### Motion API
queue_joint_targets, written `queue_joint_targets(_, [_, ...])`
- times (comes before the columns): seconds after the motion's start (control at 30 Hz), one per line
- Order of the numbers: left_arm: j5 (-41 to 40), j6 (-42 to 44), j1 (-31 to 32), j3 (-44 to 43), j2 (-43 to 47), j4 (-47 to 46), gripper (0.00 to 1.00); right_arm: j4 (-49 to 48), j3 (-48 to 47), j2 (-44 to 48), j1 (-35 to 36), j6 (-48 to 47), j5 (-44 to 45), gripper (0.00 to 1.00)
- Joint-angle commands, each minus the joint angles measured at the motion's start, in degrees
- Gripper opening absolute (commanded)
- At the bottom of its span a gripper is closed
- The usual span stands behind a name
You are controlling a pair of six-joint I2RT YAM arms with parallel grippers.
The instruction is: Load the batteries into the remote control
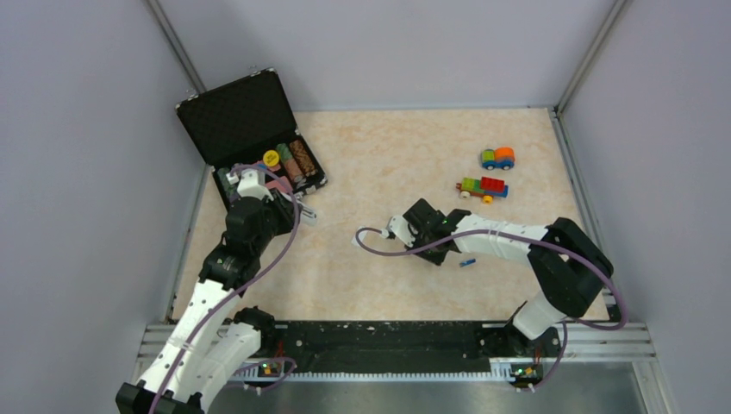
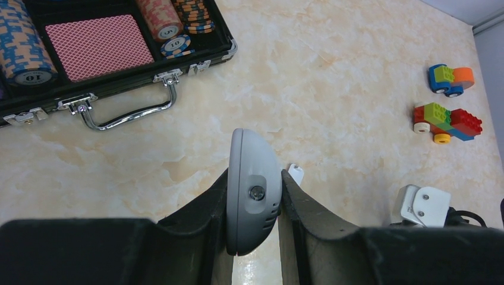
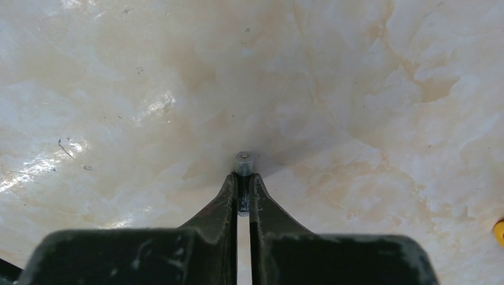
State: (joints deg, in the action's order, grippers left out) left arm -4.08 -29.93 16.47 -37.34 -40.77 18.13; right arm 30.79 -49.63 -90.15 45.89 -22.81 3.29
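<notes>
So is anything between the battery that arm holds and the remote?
Nothing tall. Bare table separates the battery in the right jaws from the remote control in the left jaws, apart from a small white piece lying flat.

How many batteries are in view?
2. The dark battery is pinched in the right gripper; the blue battery lies on the table beside the right arm. Others could be hidden.

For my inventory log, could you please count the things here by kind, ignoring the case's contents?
batteries: 2, the dark battery and the blue battery
remote control: 1
toy block cars: 2
chip case: 1
small white piece: 1
Total: 7
</notes>
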Motion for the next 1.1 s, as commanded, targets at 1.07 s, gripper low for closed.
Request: queue_joint_targets(1.07, [40.57, -17.13, -0.3, -7.11, -9.42, -3.31, 0.0, -28.61, -12.46, 20.51, 13.07, 31.55, -11.46, 0.0])
